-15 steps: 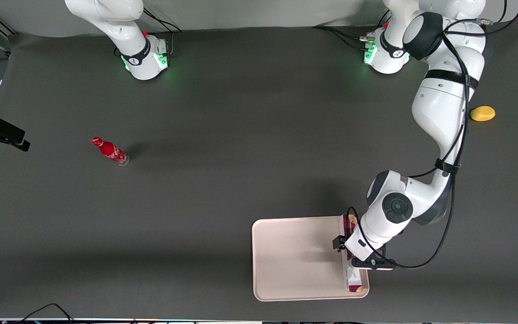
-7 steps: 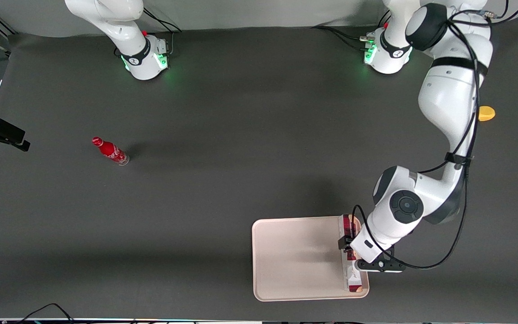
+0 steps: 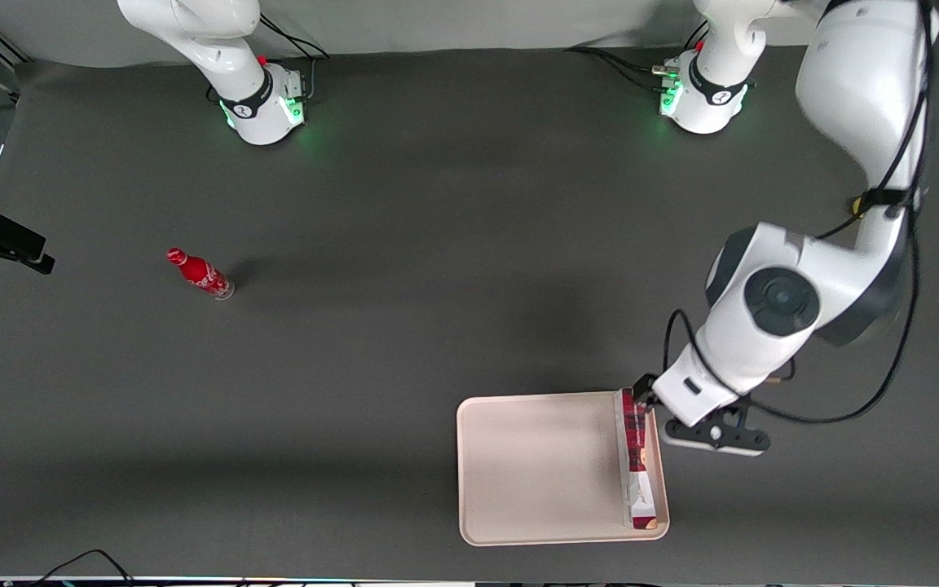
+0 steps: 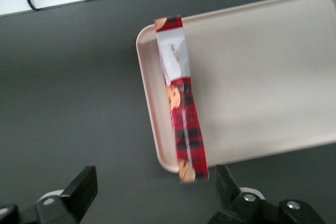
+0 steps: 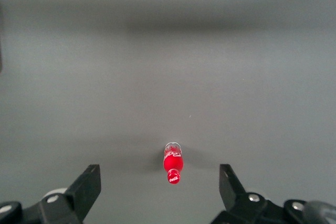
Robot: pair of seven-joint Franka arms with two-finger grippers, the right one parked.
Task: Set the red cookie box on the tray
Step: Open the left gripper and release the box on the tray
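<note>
The red cookie box (image 3: pixel 637 461) lies on the cream-pink tray (image 3: pixel 535 473), along the tray's rim toward the working arm's end. In the left wrist view the box (image 4: pixel 178 98) runs along that rim of the tray (image 4: pixel 262 77), and its nearer end reaches over the rim's corner. My left gripper (image 3: pixel 665 408) is raised above the box's end farthest from the front camera. It is open and empty (image 4: pixel 155 187), and its fingers (image 4: pixel 84 190) stand wide apart, clear of the box.
A small red soda bottle (image 3: pixel 200 274) lies on the dark table toward the parked arm's end, and it also shows in the right wrist view (image 5: pixel 173 163). A black device (image 3: pixel 1 240) sits at that end's edge.
My gripper has risen off the cookie box and drawn back from the front camera. The box stays lying on the tray.
</note>
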